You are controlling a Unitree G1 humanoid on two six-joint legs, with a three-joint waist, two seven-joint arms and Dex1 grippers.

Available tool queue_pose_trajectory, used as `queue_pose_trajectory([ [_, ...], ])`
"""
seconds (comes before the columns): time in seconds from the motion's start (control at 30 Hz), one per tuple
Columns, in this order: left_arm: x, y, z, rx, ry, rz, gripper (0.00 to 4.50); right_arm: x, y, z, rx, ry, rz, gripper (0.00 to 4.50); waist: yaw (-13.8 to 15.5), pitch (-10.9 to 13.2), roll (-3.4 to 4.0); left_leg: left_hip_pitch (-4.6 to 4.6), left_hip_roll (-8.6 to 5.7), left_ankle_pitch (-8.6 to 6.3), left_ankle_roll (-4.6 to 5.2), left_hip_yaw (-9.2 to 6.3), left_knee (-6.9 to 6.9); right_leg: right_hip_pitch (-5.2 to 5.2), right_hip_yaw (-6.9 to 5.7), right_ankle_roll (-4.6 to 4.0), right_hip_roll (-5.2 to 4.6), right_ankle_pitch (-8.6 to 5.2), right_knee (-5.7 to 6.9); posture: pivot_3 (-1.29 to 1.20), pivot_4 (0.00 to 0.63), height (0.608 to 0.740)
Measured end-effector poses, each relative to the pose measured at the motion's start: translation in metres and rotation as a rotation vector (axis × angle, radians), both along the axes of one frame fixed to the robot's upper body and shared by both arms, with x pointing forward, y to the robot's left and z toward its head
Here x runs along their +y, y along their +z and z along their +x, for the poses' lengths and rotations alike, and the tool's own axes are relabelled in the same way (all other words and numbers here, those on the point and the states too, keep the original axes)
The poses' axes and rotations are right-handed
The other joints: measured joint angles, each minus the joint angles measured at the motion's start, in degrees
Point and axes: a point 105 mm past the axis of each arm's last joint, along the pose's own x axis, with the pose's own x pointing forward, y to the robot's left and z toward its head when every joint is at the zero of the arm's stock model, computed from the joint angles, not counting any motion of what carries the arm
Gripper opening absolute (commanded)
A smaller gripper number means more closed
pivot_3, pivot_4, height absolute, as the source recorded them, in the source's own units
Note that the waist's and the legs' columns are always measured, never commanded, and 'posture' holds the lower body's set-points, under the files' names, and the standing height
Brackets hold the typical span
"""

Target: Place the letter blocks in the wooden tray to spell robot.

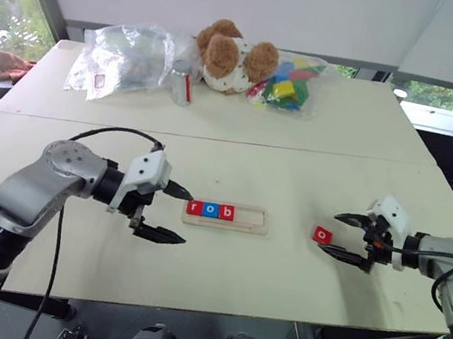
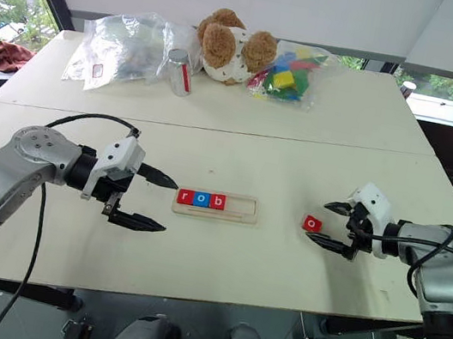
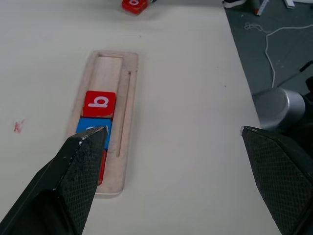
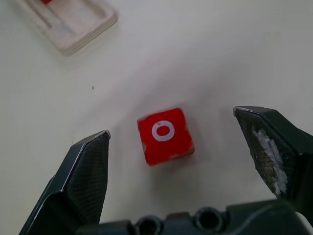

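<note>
Both grippers' jaws are standing spread and empty, the right gripper [image 1: 352,238] bracketing the red o block [image 1: 323,234] lying apart from the wooden tray [image 1: 251,219] holding r-o-b, risking nudging the tile askew if closing off-centre.

Light, pale-grained wooden tray [image 1: 246,219] on cream-white table [image 1: 235,171]. In tray: red tile with white "r" [image 1: 194,208], blue tile with white "o" [image 1: 209,210], red tile with white "b" [image 1: 225,213]. On table apart from tray: red tile with white "o" [image 4: 165,135].

Black textured fingers on left gripper [image 1: 169,210], white housing behind; silver-grey arm. Black fingers on right gripper [image 1: 347,236], white smear on one pad [image 4: 268,147].

Brown-and-white teddy bear [image 1: 233,56] with small dotted pattern on white body. Clear plastic bag of toy blocks [image 1: 286,84] in yellow, green, blue, red. Clear crinkled bag [image 1: 123,57] with small red-and-white label. Small red mark on table [image 3: 18,126].
</note>
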Motion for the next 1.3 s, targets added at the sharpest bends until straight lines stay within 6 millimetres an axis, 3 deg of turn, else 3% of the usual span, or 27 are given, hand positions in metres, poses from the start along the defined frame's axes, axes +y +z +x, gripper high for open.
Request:
queue_pose_trajectory([
  [0.2, 0.007, -0.002, 0.002, -0.002, 0.046, 0.003, 4.5, -0.001, -0.013, -0.001, 0.03, 0.053, -0.039, 4.42, 0.4, 0.0, 0.0, -0.05, -0.05, 0.01, -0.03, -0.01, 0.04, -0.01, -0.01, 0.0, -0.12, 0.0, -0.01, 0.0, 0.15, 0.74],
  [0.43, 0.005, 0.0, 0.002, -0.023, 0.054, 0.001, 4.5, -0.004, -0.017, 0.003, 0.027, 0.042, -0.039, 1.14, 0.2, 0.0, 0.0, -0.04, -0.06, 0.02, -0.06, -0.01, 0.03, -0.02, -0.01, 0.0, -0.14, 0.0, -0.01, 0.0, 0.15, 0.74],
  [0.63, 0.008, -0.001, 0.003, -0.022, 0.064, 0.011, 4.5, 0.003, -0.012, 0.008, 0.035, 0.044, -0.018, 1.12, 0.0, 0.0, 0.01, -0.04, -0.06, 0.03, -0.07, 0.01, 0.04, -0.03, 0.03, -0.01, -0.14, 0.01, 0.0, 0.0, 0.15, 0.74],
  [0.8, 0.02, -0.007, 0.006, -0.012, 0.095, 0.051, 4.5, 0.067, 0.017, 0.027, -0.022, 0.232, -0.028, 1.12, -0.2, 0.0, 0.06, -0.04, 0.0, 0.06, -0.13, -0.01, -0.04, -0.22, 0.02, -0.02, -0.05, 0.01, 0.16, 0.0, 0.15, 0.74],
  [1.0, 0.03, -0.013, 0.009, -0.005, 0.13, 0.073, 4.5, 0.122, 0.023, 0.042, -0.021, 0.336, -0.06, 1.12, 0.6, 0.0, 0.05, -0.26, -0.13, 0.06, -0.14, -0.07, 0.04, -0.25, -0.06, -0.02, -0.2, 0.01, 0.01, 0.0, 0.15, 0.74],
  [1.3, 0.03, -0.019, 0.004, 0.003, 0.165, 0.059, 4.5, 0.14, 0.009, 0.046, 0.043, 0.397, -0.141, 1.12, 0.1, 0.0, 0.05, -0.41, -0.15, 0.17, -0.35, -0.06, 0.01, -0.43, -0.09, -0.01, -0.24, 0.01, -0.01, 0.0, 0.15, 0.74],
])
